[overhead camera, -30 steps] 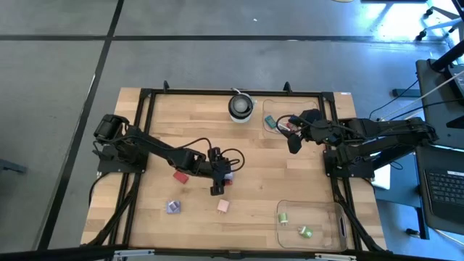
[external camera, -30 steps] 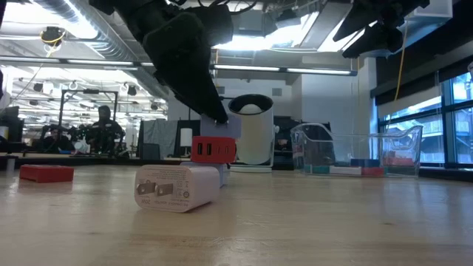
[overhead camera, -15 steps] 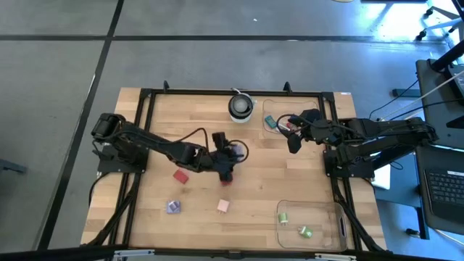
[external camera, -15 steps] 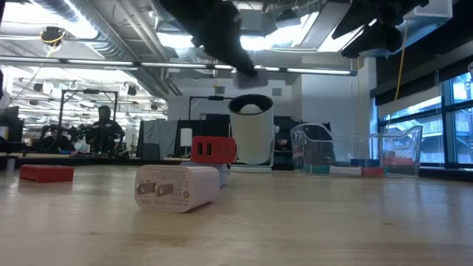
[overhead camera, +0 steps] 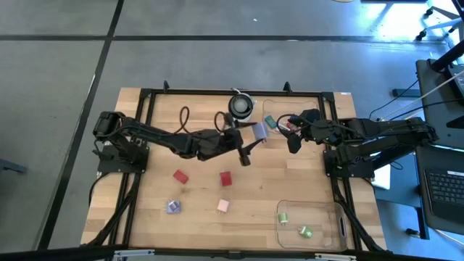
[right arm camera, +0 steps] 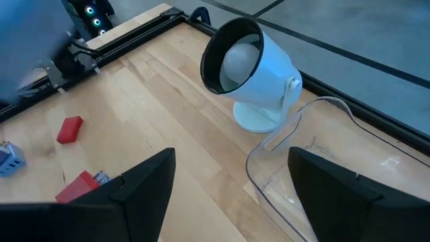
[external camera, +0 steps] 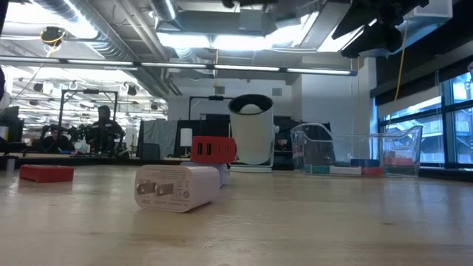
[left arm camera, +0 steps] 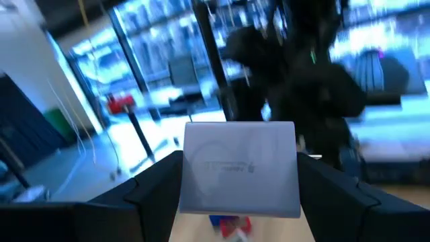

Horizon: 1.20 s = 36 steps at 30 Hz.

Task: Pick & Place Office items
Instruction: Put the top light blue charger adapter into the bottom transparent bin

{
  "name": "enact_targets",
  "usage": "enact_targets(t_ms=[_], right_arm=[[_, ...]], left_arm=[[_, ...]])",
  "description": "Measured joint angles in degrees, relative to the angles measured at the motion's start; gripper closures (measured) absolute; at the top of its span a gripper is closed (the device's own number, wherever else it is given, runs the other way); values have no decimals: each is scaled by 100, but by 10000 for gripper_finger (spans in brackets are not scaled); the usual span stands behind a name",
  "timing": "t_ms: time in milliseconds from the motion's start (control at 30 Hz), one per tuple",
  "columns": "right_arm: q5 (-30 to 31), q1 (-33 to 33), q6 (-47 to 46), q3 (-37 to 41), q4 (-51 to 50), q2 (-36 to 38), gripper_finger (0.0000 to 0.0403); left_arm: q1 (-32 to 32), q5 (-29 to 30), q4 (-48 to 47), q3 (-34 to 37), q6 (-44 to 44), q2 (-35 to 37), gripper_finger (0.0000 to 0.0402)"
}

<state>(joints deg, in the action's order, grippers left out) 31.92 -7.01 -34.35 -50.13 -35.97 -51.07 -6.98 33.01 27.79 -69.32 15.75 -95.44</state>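
My left gripper is shut on a lilac-grey block, one of the office items, high above the table's middle and close to the far clear tray. That tray holds a teal piece. One red block, a lilac piece and a pink piece lie flat on the wood; another red block sits on top of another piece. My right gripper hangs open and empty over the far tray; its wrist view shows wide-apart fingers. My left gripper pinches the lilac-grey block by two opposite sides between its two fingers. The fingers lie about level, coming from the table's left. The block is lifted clear of the table, one broad face turned back toward the wrist.
A round white-and-black object stands at the far edge beside the far tray. A second clear tray at the near right holds two green pieces. A black frame borders the table.
My left gripper has risen from the table's middle with the lilac-grey block and gone toward the far right, tipping from pointing down to about level. The block is now lifted clear; the red block that was under it has stayed on top of another piece.
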Motion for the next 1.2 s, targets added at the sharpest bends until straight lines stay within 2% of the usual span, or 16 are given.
enact_targets(t_ms=[100, 367, 600, 733, 933, 1067, 1200], right_arm=[[0, 0, -8, 0, 0, 1, 112], [-159, 1, -382, 0, 214, 0, 112], [-762, 2, -92, 0, 1474, 2, 112], [-791, 8, 25, 0, 2000, 2, 112], [-752, 145, -773, 0, 2414, -21, 112], [-768, 243, -981, 0, 2722, -156, 109], [-1190, 319, -1024, -2, 3052, -436, 93]], left_arm=[[0, 55, 375, 0, 264, 0, 148], [125, 59, 252, 0, 343, 0, 148], [278, 56, 169, 0, 348, 0, 148], [342, 53, 167, 0, 348, 0, 148], [370, -56, 102, 0, 401, 0, 148], [387, -175, 33, 0, 411, 0, 148], [410, -181, -8, 0, 409, -2, 148]])
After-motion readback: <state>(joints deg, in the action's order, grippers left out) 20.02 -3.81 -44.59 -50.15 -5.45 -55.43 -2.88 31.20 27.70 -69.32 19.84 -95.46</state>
